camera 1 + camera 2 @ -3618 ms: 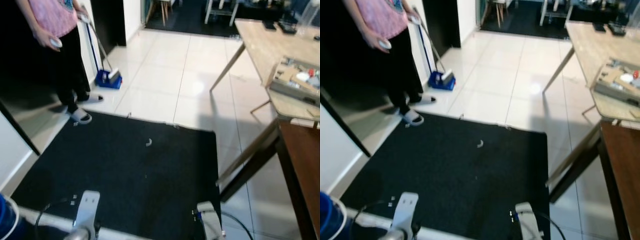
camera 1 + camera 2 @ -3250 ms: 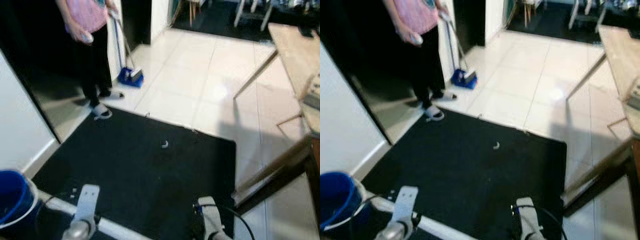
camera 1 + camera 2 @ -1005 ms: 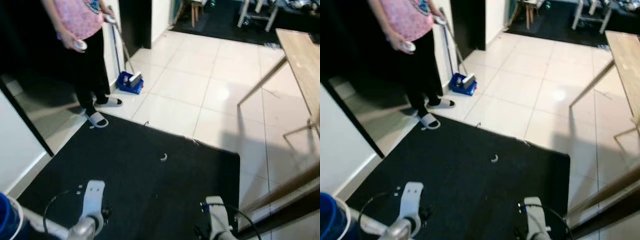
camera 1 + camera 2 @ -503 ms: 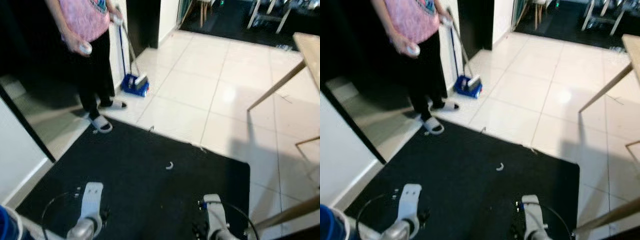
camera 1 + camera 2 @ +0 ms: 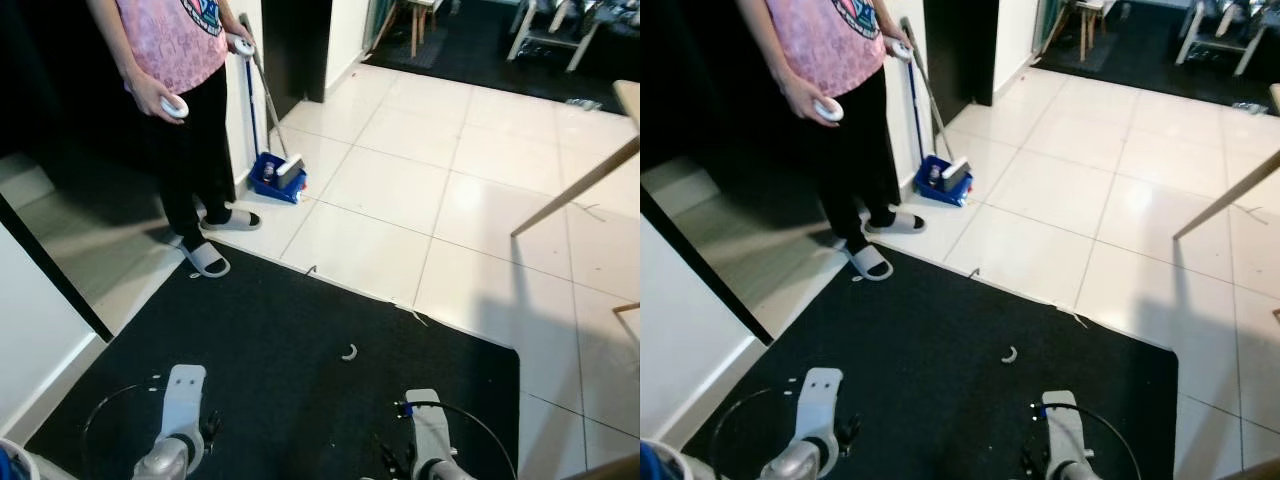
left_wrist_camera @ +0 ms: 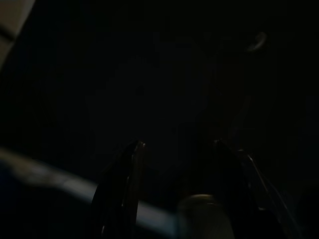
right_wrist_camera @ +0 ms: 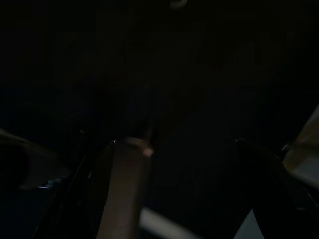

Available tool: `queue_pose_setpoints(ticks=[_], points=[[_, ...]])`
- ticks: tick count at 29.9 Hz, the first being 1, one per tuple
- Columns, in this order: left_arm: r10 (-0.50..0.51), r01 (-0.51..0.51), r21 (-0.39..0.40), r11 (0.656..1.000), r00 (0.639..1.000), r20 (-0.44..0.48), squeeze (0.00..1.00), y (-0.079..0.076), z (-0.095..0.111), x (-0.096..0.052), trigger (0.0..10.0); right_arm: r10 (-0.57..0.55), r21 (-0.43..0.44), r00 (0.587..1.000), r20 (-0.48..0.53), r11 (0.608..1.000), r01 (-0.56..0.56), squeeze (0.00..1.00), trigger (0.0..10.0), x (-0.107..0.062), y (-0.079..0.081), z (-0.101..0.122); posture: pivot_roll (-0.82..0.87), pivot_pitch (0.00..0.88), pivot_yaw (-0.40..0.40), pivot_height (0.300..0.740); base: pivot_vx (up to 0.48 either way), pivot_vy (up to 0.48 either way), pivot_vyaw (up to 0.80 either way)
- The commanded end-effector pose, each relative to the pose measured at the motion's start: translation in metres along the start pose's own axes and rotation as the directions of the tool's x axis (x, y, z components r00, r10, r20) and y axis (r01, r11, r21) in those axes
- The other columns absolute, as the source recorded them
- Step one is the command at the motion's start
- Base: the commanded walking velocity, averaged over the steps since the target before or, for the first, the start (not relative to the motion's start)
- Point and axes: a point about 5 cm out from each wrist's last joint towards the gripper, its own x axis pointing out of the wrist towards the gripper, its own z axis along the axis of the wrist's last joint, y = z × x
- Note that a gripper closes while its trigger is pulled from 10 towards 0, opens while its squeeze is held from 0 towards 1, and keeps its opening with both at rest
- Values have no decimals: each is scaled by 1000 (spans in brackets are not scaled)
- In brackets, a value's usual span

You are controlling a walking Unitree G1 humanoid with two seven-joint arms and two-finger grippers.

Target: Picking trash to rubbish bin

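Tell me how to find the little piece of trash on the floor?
Look at the big black mat before the white tiles. Near its middle lies one tiny pale curled scrap, one of several light specks on the dark mat.

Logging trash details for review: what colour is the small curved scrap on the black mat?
The scrap is white, clearest in the left eye view.

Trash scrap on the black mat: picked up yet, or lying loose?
Lying loose. The small pale scrap rests on the black mat, ahead of both low-hanging arms.

No readable text; print on person's pink shirt (image 5: 172,40) illegible.
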Motion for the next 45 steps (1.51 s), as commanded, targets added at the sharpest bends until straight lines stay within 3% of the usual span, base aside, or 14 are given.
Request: queue_pose_setpoints(ticks=[1, 29, 45], points=[[11, -11, -8, 1000, 999, -35, 0, 3, -11, -4, 10000, 9, 11, 1000, -25, 1000, -8, 0, 10000, -1, 4, -6, 112, 106, -19, 740, 319, 0, 0], [3, -3, 1, 1000, 999, -37, 0, 1, -8, -2, 10000, 36, 19, 999, -28, 999, -35, 0, 10000, -1, 8, -8, 108, 114, -9, 740, 310, 0, 0], [5, -5, 8, 1000, 999, -38, 0, 2, -8, -2, 10000, 32, 18, 999, -27, 999, -31, 0, 10000, -1, 8, -7, 109, 114, -11, 740, 0, 0, 0]])
